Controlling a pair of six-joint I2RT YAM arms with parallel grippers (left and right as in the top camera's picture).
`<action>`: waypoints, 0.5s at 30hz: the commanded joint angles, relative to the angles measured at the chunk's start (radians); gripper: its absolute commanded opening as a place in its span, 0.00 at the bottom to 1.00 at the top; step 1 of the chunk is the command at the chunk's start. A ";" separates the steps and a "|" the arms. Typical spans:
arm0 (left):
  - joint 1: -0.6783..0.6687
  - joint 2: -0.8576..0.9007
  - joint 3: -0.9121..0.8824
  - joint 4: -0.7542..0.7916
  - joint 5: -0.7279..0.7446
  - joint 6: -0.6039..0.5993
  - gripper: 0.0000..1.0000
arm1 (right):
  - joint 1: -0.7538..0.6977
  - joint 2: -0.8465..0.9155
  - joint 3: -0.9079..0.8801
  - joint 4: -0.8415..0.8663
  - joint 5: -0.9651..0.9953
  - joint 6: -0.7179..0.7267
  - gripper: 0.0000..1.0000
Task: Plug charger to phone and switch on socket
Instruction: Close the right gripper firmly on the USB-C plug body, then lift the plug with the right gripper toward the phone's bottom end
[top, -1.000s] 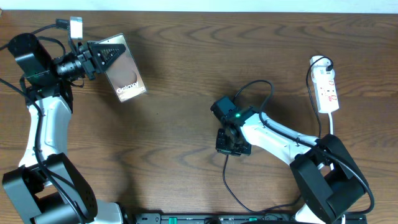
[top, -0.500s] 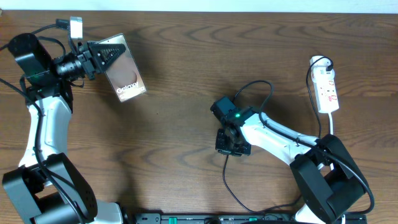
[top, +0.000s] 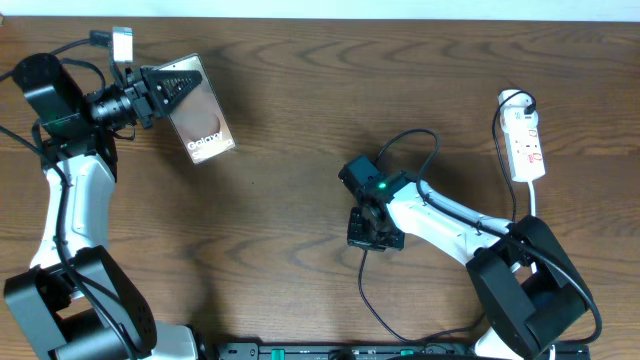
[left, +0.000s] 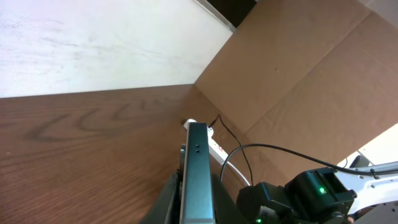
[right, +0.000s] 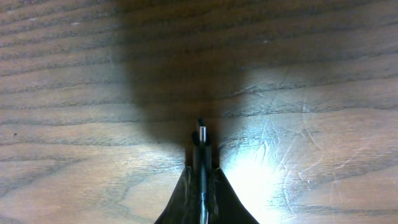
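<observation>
My left gripper (top: 170, 90) is shut on the phone (top: 201, 122), a slim slab with white "Galaxy" lettering, held lifted at the far left; in the left wrist view its grey edge (left: 198, 168) stands between my fingers (left: 198, 208). My right gripper (top: 372, 238) is shut on the charger (top: 364, 278), a thin black cable that runs to the front edge. In the right wrist view the small black plug tip (right: 201, 127) sticks out past my fingers (right: 201, 177), just above the wood. The socket (top: 524, 140), a white power strip with red switch marks, lies at the far right.
The white lead (top: 533, 203) of the power strip runs down toward the right arm's base. A brown cardboard wall (left: 311, 74) stands beyond the table in the left wrist view. A black bar (top: 330, 350) lies along the front edge.
</observation>
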 joint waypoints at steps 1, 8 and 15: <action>0.000 0.004 0.003 0.005 0.024 0.006 0.08 | 0.007 0.020 -0.023 0.002 0.014 0.004 0.01; 0.000 0.004 0.003 0.005 0.024 0.006 0.08 | 0.007 0.020 -0.023 -0.022 -0.005 -0.011 0.01; 0.000 0.004 0.003 0.005 0.024 0.006 0.08 | 0.007 0.021 -0.032 -0.051 -0.004 -0.015 0.01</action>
